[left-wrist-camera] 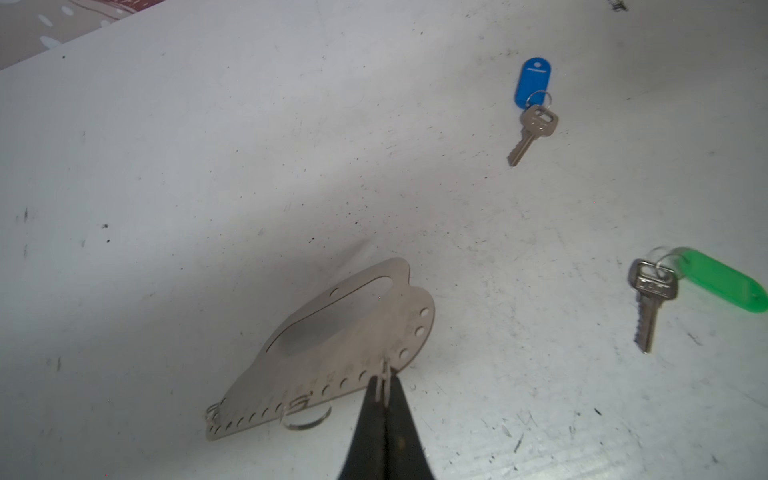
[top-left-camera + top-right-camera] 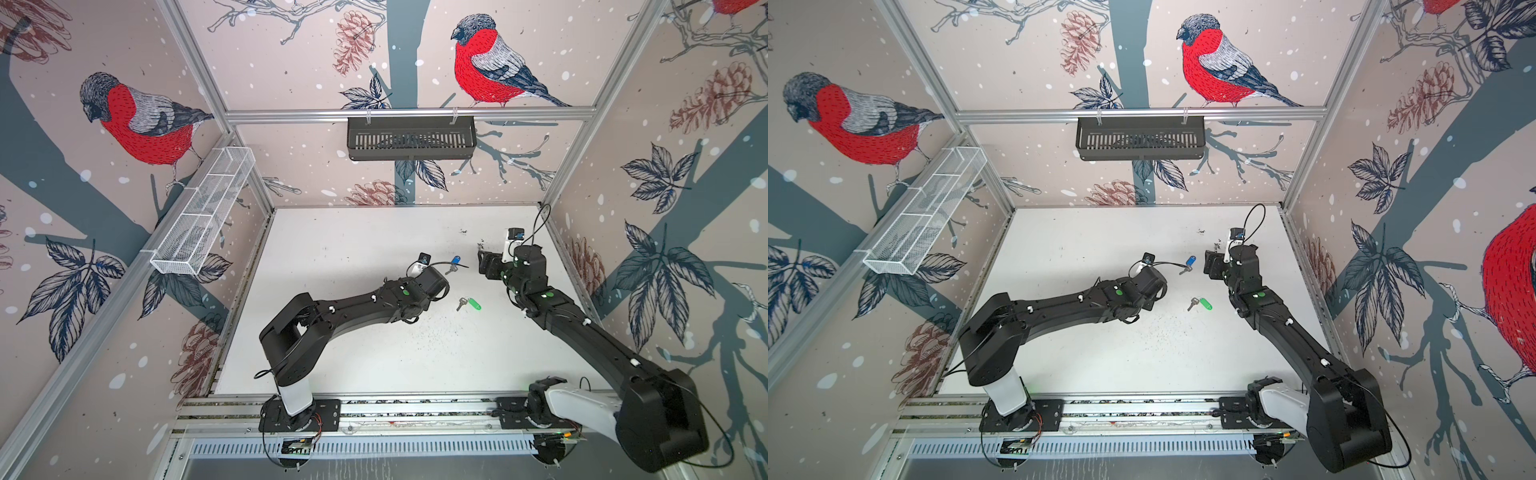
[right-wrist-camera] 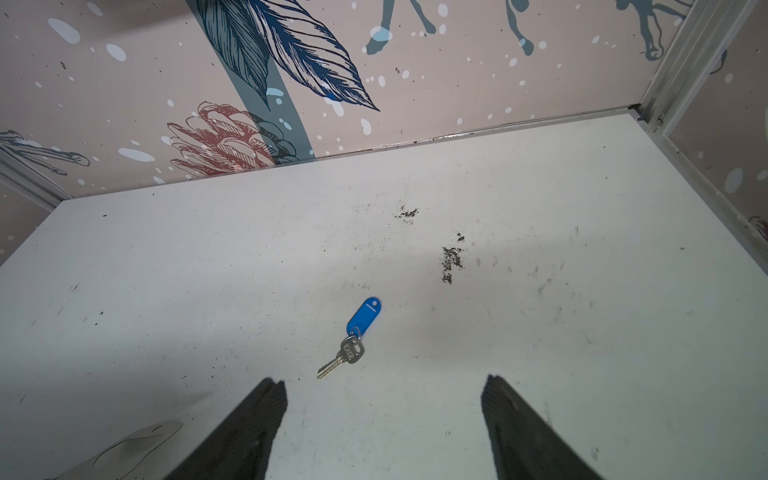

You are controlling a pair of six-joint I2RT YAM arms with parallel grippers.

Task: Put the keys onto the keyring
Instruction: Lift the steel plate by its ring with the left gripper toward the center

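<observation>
So the keyring (image 1: 365,345) is pinched at its holed edge by the left gripper (image 1: 383,386), jaws clamped tight right on one of the little split rings (image 1: 384,374) there. The plate looks tilted, and I can't tell whether its far end touches the table (image 1: 208,166). Both keys lie loose on the table. The blue-tag key (image 3: 351,349) sits just ahead of the right gripper (image 3: 383,380), whose jaws are spread wide with nothing in them, and the green-tag key (image 1: 652,291) is a bit apart, nearer the arm bases. My take: go for the blue one first, by the metal head rather than the slick tag. Come straight down with the jaws straddling it, since flat metal on a flat top likes to skid. Hold the left arm dead steady so the ring doesn't twist out.
</observation>
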